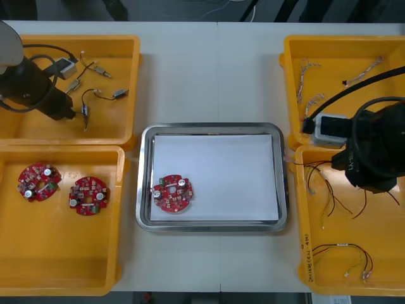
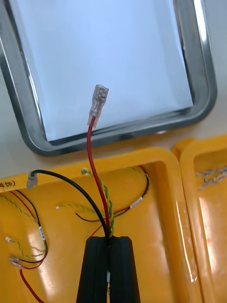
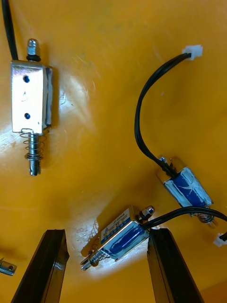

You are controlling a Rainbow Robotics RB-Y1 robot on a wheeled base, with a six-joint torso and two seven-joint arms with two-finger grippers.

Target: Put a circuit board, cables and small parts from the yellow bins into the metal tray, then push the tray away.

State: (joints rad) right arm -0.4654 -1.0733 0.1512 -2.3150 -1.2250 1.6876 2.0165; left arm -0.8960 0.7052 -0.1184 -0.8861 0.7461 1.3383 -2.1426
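Observation:
The metal tray point(image 1: 209, 128), white inside, holds one round red circuit board point(image 1: 173, 192) at its near left. My left gripper point(image 3: 106, 233) is low in the far left yellow bin point(image 1: 38, 130). It is open, with a small metal part point(image 3: 118, 235) with a blue body and black lead lying between its fingers point(image 3: 47, 265). My right gripper point(image 2: 109, 242) is over the near right bin point(image 2: 156, 213), shut on a red cable point(image 2: 94, 165) and a black cable point(image 2: 71, 182). The red cable's clear connector point(image 2: 98, 102) hangs above the tray's rim point(image 2: 142, 128).
Two more small metal parts point(image 3: 29, 102) point(image 3: 187, 187) lie beyond the left fingers. The near left bin point(image 1: 57, 253) holds two circuit boards point(image 1: 38, 181) point(image 1: 88, 195). White cables point(image 1: 304, 73) lie in the far right bin point(image 1: 354, 50). Other cables point(image 1: 345, 253) lie in the near right bin.

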